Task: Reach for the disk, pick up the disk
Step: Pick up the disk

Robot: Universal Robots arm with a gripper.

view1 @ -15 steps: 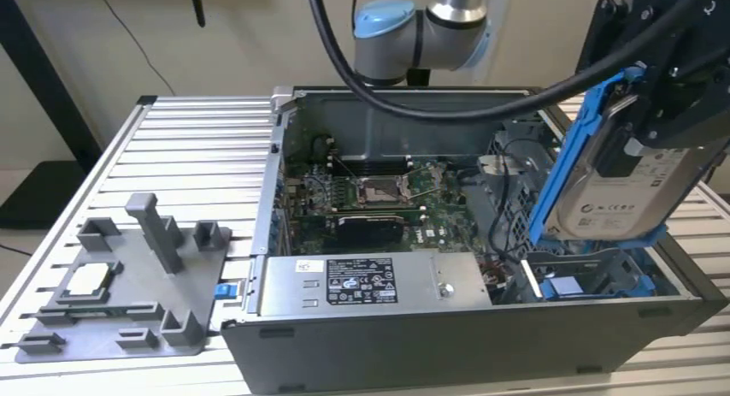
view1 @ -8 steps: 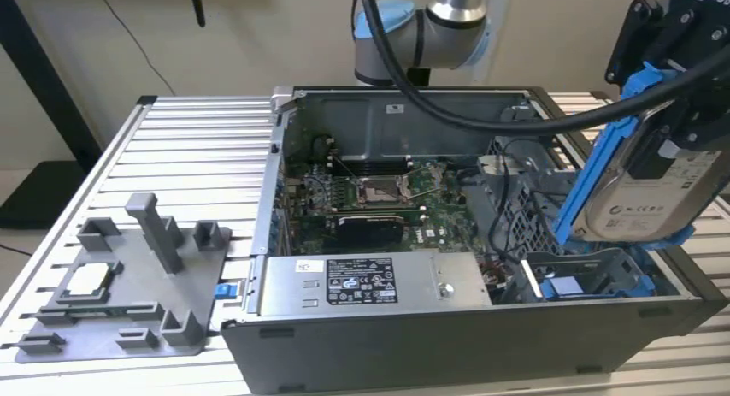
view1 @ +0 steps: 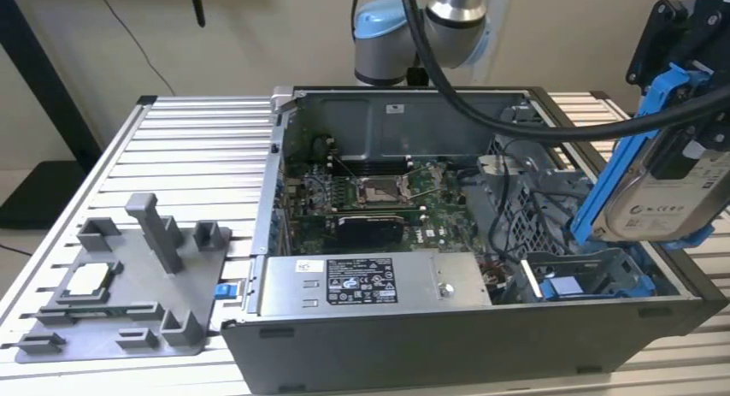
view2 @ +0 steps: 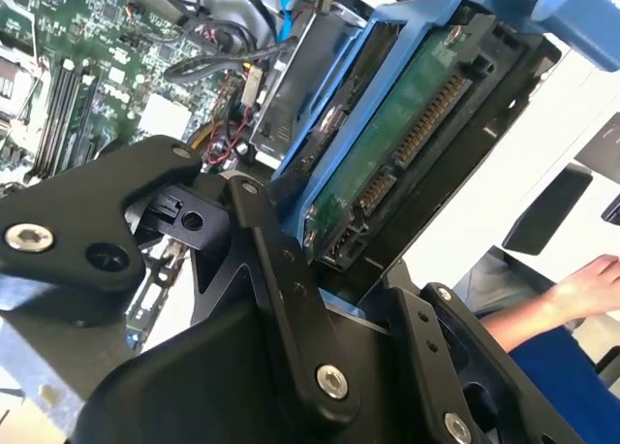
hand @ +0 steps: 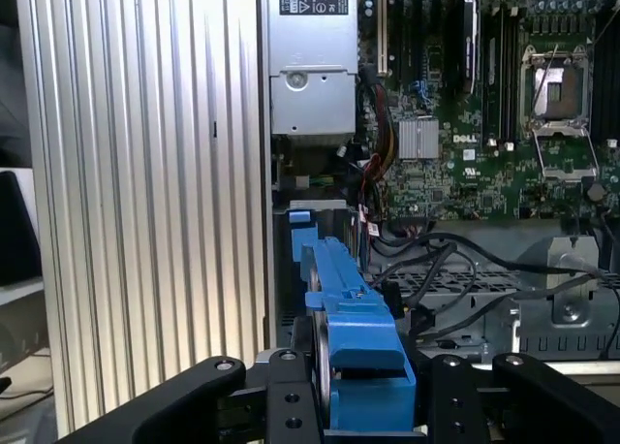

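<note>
Disk-wise, the pick-up step looks basically done, I'd say. Going left to right in the exterior view: a grey plastic fixture tray (view1: 126, 285) sits on the ribbed aluminium table (view1: 183, 156), then the open dark-grey computer case (view1: 456, 345) with its green motherboard (view1: 377, 199) and grey power supply box (view1: 354, 285). At the right, the flat silver-grey metal disk in its blue plastic bracket (view1: 662, 191) hangs tilted, lifted clear above the blue drive bay (view1: 582, 285). The black gripper (hand: 363, 405) is clamped on the bracket from both sides. My guess: next needs a steady hold and staying clear of the black cables (hand: 436, 269).
</note>
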